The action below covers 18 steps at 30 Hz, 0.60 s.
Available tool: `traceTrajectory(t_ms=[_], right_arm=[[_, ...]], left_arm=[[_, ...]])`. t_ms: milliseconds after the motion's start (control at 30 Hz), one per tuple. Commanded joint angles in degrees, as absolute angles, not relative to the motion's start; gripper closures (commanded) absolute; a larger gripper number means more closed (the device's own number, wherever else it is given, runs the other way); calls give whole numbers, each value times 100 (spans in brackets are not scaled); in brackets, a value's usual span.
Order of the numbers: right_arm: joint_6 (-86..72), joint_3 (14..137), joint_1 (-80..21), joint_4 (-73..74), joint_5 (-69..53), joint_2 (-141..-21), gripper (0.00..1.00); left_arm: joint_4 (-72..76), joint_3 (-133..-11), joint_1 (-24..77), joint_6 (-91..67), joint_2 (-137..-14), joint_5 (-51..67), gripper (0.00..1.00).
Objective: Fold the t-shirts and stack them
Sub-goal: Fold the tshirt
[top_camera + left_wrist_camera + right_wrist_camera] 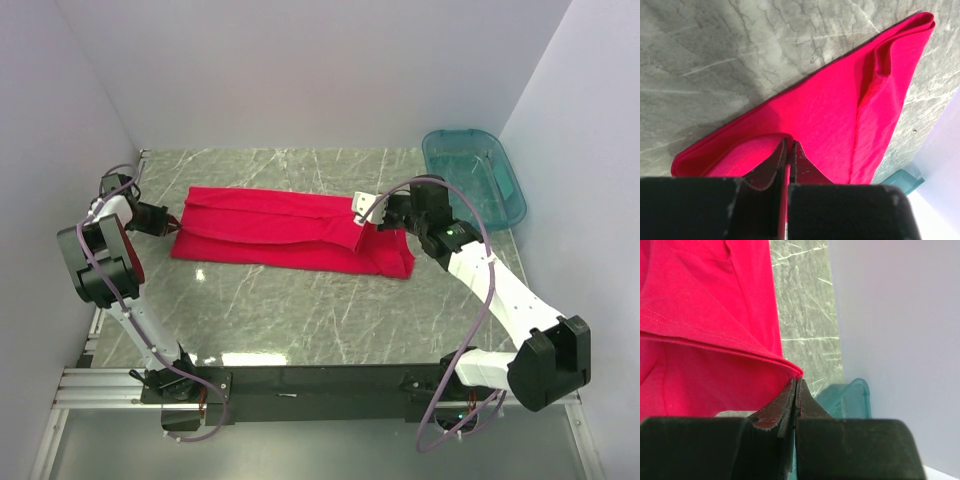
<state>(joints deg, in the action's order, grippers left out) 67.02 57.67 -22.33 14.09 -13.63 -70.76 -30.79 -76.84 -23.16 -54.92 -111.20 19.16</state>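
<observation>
The left pincer (789, 150) is pressed together on a flap of the red shirt (270, 232), with cloth showing between its fingers, at the shirt's left end. The right pincer (796, 387) is also closed tight, and a folded hem of the shirt runs up to its tips and appears pinched there, raised off the layer beneath. It sits over the shirt's right part, where the cloth is doubled back on itself. Between the two, the shirt lies as a long band, folded lengthwise, stretched left to right across the far half of the marbled tabletop (300, 310), with a crease running along its length. A teal bin (508, 185) stands in the far right corner, apart from the shirt, beside the white wall.
</observation>
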Motion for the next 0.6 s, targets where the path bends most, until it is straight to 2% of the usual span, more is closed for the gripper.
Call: traceTrajectory(t_ms=[0, 567], right_arm=[[6741, 6021, -2162, 1134, -1389, -7110, 100], [6724, 6012, -2022, 1081, -1415, -7260, 100]], left_arm=[[-3032, -7936, -2285, -5441, -11136, 1863, 99], [-3102, -8138, -2232, -5441, -11232, 1872, 99]])
